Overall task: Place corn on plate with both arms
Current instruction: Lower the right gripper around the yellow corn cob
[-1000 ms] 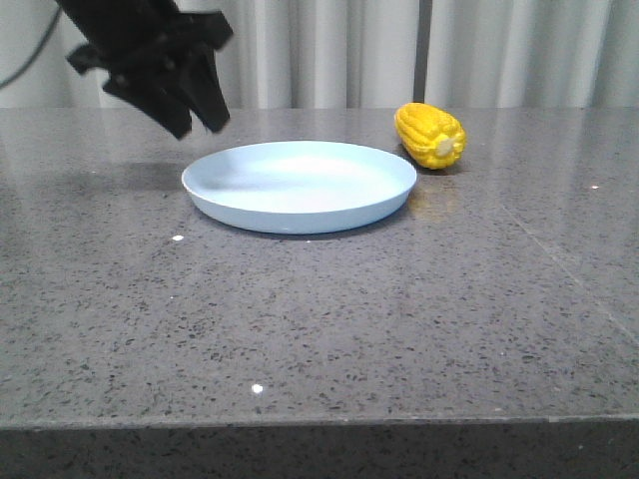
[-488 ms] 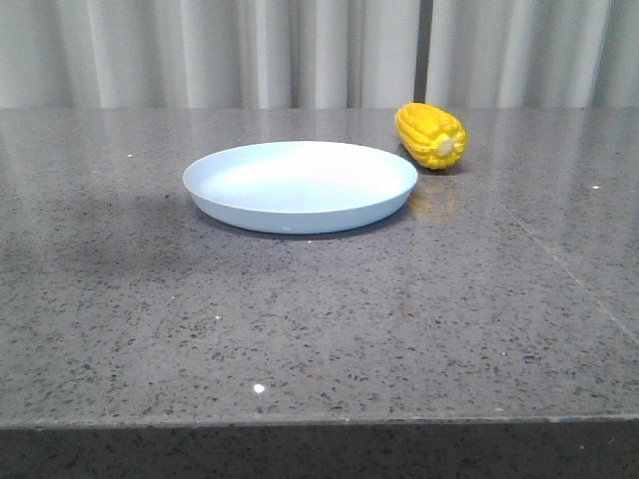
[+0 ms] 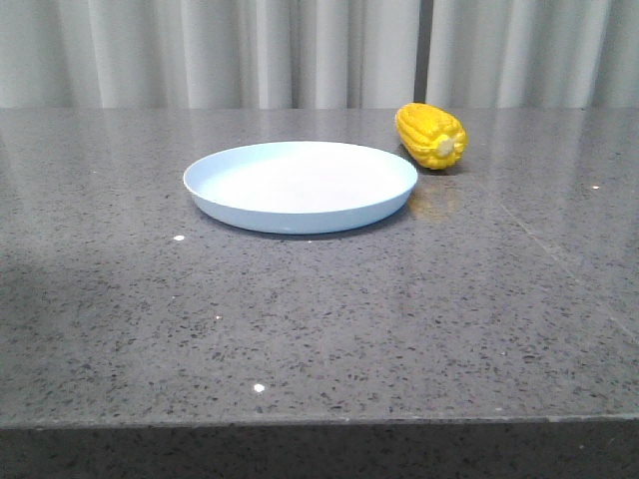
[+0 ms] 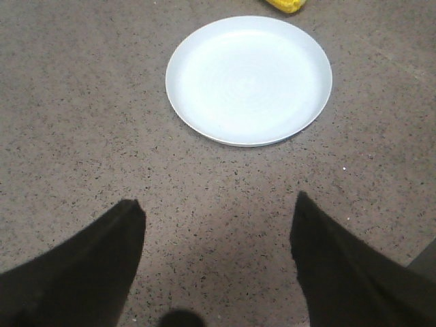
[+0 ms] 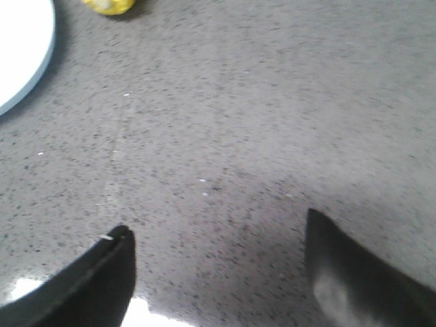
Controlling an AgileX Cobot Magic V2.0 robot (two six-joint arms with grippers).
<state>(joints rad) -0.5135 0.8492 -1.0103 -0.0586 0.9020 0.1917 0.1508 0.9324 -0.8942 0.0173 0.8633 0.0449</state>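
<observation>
The yellow corn (image 3: 430,135) lies on the grey table just behind the right rim of the pale-blue plate (image 3: 300,185), which holds nothing. Neither gripper shows in the front view. In the left wrist view my left gripper (image 4: 218,208) is open and empty above bare table, with the plate (image 4: 248,78) ahead of it and a bit of the corn (image 4: 286,5) at the frame's edge. In the right wrist view my right gripper (image 5: 218,235) is open and empty over bare table, with the plate's rim (image 5: 37,68) and the corn (image 5: 109,5) far off.
A grey speckled stone table (image 3: 319,319) with its front edge near the bottom of the front view. Pale curtains (image 3: 300,50) hang behind the table.
My left gripper, which hung above the plate's left rim earlier, has left the front view. The plate and the corn have not moved.
</observation>
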